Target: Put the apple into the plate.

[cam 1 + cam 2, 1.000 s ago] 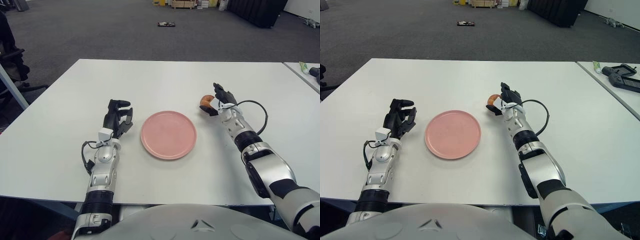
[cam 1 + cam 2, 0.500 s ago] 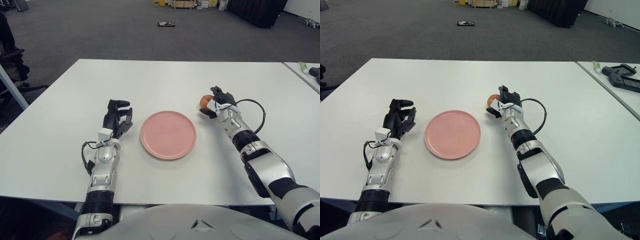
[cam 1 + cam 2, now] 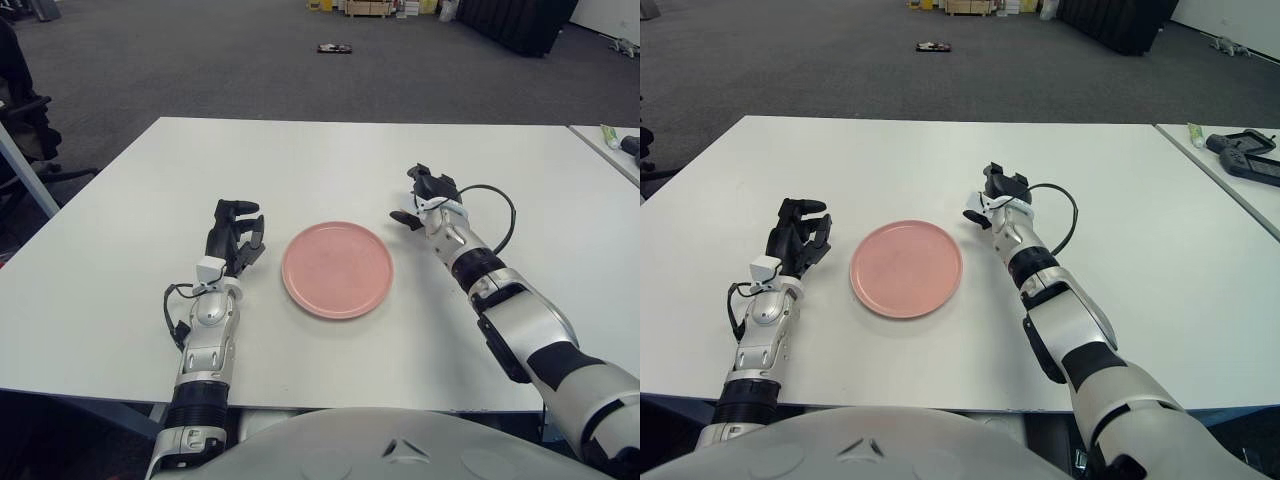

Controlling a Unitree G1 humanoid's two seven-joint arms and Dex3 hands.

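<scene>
Step in hand, as a guess: grasp phase, closing on the apple. Not confirmed, because no apple is visible in either eye view.

Right robot hand [image 3: 428, 198] low over the desk [image 3: 300, 150], just beside the plate's right rim, back of the hand toward the camera. Fingers partly closed; cannot tell whether holding anything. Apple possibly tucked behind that hand, hidden from the head camera. No fruit anywhere else on the desk, none on the plate.

Left robot hand [image 3: 235, 235] idle, showing just left of the plate, curled, holding nothing.

Next move, if the apple is indeed in the right hand:
- lift, then translate left until centred over the plate, not just over the rim
- lower close to the plate surface before release, since a round fruit will likely roll off a shallow plate if dropped from height
- open, then retract up and right, clear of the rim

If the hand is empty: locate the apple first.

Counts:
- plate: 1, pink, empty
- apple: 0 visible
- robot hands: 2
- desk: 1 in use, plus the edge of a second desk [image 3: 1240, 190] at right carrying a dark device [image 3: 1248, 158] and a small tube [image 3: 1193, 131]
- floor: 1 small dark object [image 3: 333, 47] far back
</scene>
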